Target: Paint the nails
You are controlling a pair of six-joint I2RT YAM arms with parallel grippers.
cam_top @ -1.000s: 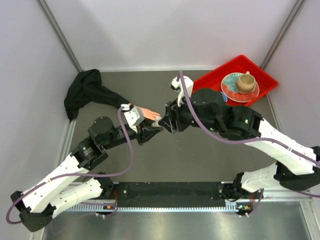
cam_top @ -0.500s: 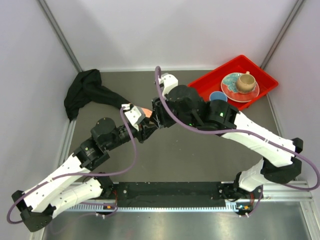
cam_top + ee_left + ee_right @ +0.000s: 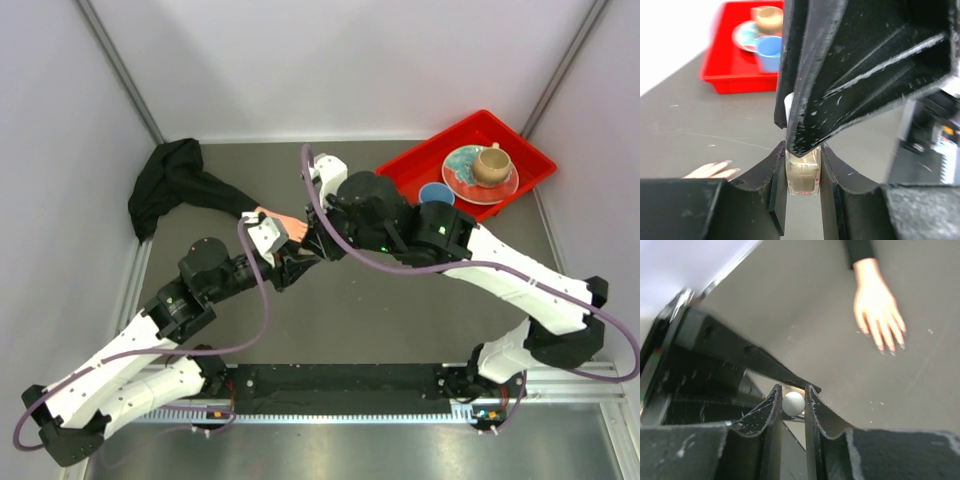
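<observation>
- The small tan bottle [image 3: 802,177] is clamped at its body by the left gripper [image 3: 802,159], lower centre of the left wrist view.
- The bottle's white cap [image 3: 793,403] is pinched between the right gripper [image 3: 792,393] fingers, lower centre of the right wrist view.
- The mannequin hand [image 3: 874,302] is laid flat on the grey table [image 3: 805,315], upper right there.
- The nails [image 3: 891,352] are seen at the fingertips, well apart from the right gripper, untouched.

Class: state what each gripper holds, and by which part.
The left gripper clamps the small bottle by its glass body; the right gripper pinches its white cap.
</observation>
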